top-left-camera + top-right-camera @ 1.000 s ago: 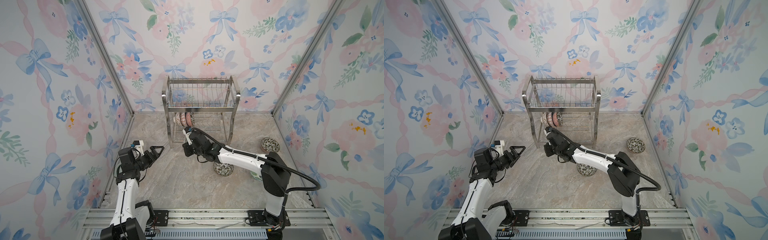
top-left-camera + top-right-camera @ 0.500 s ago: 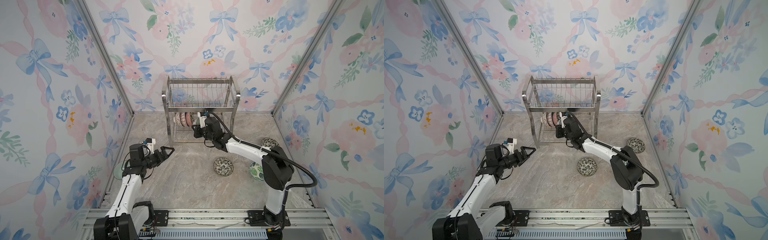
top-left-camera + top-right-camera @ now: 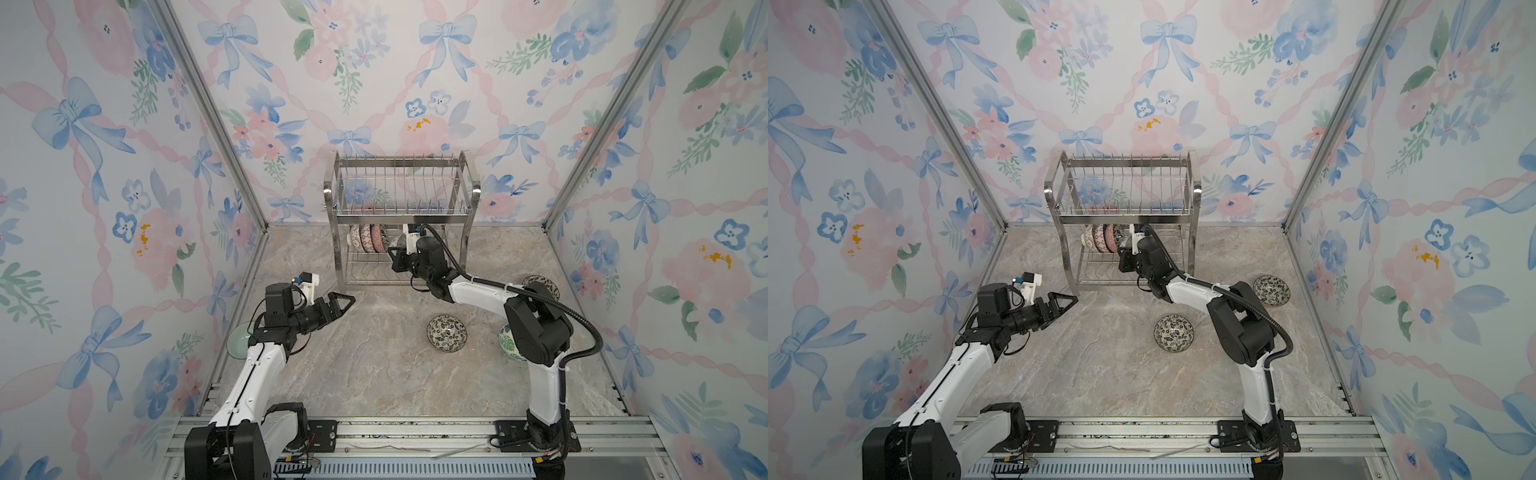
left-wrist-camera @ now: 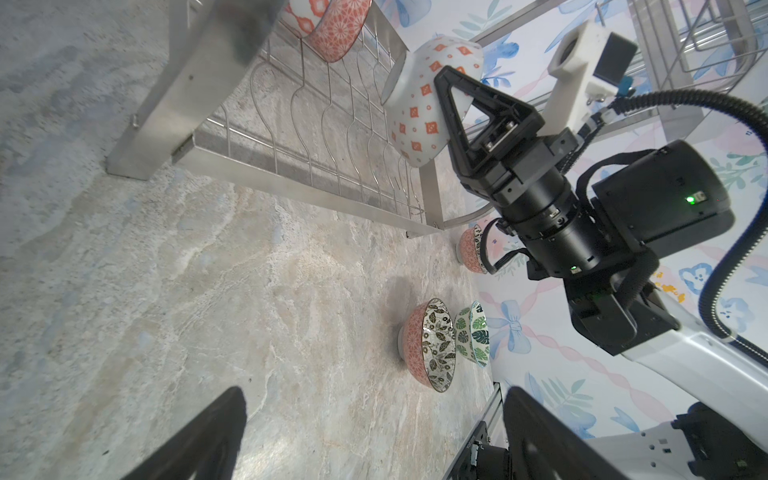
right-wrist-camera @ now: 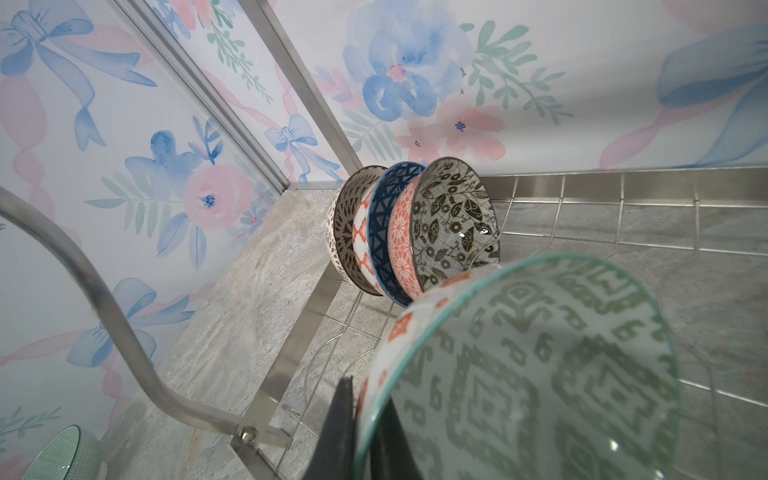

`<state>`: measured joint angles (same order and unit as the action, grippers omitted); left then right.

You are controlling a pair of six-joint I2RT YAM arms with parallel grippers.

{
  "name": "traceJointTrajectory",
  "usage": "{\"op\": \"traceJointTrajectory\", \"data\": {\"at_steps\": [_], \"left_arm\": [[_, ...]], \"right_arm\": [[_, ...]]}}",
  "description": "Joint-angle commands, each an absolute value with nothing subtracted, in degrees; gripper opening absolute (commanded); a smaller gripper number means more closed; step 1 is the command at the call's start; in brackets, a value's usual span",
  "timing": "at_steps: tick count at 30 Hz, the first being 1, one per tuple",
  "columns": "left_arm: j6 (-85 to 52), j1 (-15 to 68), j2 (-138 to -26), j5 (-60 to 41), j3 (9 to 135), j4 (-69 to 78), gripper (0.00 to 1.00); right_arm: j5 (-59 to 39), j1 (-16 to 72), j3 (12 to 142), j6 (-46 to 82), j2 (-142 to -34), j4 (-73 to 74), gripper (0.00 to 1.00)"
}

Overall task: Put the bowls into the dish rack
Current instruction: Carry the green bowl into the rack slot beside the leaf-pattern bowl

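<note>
The steel dish rack (image 3: 400, 212) (image 3: 1122, 212) stands at the back wall. Three bowls (image 3: 365, 239) (image 5: 453, 220) stand on edge at the left end of its lower tier. My right gripper (image 3: 395, 254) (image 5: 368, 436) reaches into that tier, shut on the rim of a bowl (image 5: 540, 374) (image 4: 419, 108), green-patterned inside and white with orange diamonds outside, held tilted just right of the standing ones. My left gripper (image 3: 343, 301) (image 4: 374, 415) hovers open and empty over the table, left of the rack's front.
A black-white leafy bowl (image 3: 446, 332) (image 3: 1174, 333) sits mid-table. A green leaf bowl (image 3: 508, 343) is half hidden behind the right arm. Another leafy bowl (image 3: 1271, 290) lies near the right wall, and a pale green bowl (image 3: 239, 340) by the left wall.
My right gripper carried its bowl from in front of the rack's left leg up and right into the lower tier. The left arm swung right, toward the middle.
</note>
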<state>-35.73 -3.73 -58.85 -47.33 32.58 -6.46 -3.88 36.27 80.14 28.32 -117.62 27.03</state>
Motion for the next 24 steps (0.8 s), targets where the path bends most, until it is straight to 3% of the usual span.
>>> {"op": "traceJointTrajectory", "data": {"at_steps": [1, 24], "left_arm": [[-33.97, -3.26, -57.61, -46.79, 33.11, -7.01, 0.98], [-33.77, -2.99, -57.4, -45.62, 33.11, -6.88, 0.98]], "right_arm": [[-6.56, 33.71, 79.99, 33.1, -119.79, 37.86, 0.0], [-13.44, 30.67, 99.64, 43.87, -138.22, 43.94, 0.0]]}}
